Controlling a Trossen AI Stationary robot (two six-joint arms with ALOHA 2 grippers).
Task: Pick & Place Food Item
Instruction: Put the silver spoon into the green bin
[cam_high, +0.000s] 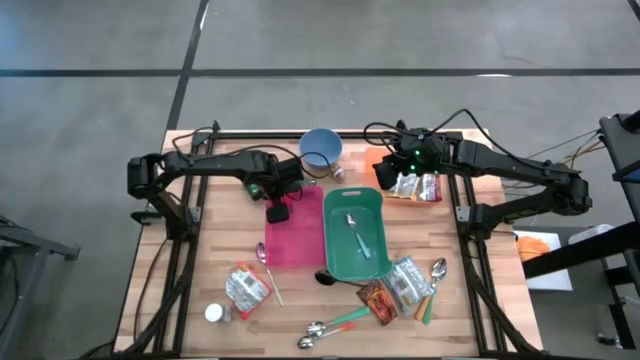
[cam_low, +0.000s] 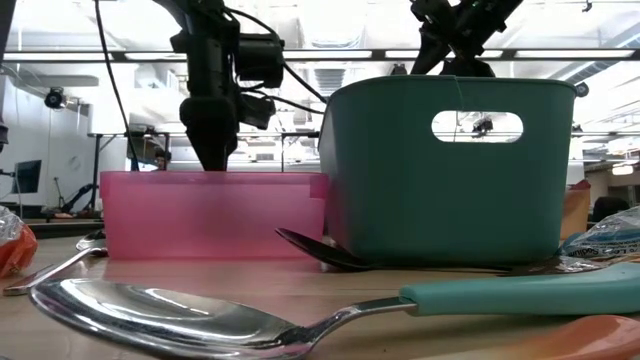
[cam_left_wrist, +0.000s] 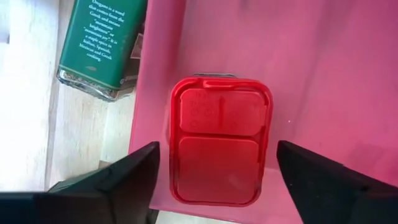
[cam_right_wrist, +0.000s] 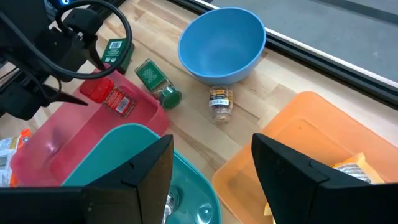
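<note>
A green spice jar (cam_left_wrist: 99, 50) reads "Oregano". The red-lidded rectangular spice tin (cam_left_wrist: 219, 148) lies in the pink plastic bin (cam_left_wrist: 323, 74), between the left gripper (cam_left_wrist: 214, 180)'s wide-spread jaws, just released. The right gripper (cam_right_wrist: 211, 168) hangs half-open, empty.

Grey concrete floor (cam_high: 90, 40) with dark seams, wooden table (cam_high: 230, 240), bright ceiling lights (cam_low: 300, 25) behind

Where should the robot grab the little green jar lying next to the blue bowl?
Grip the green jar across its square middle, coming from straight above. It lies on its side on the wooden table, so both flat flanks are free, though the pink bin crowds one side.
</note>
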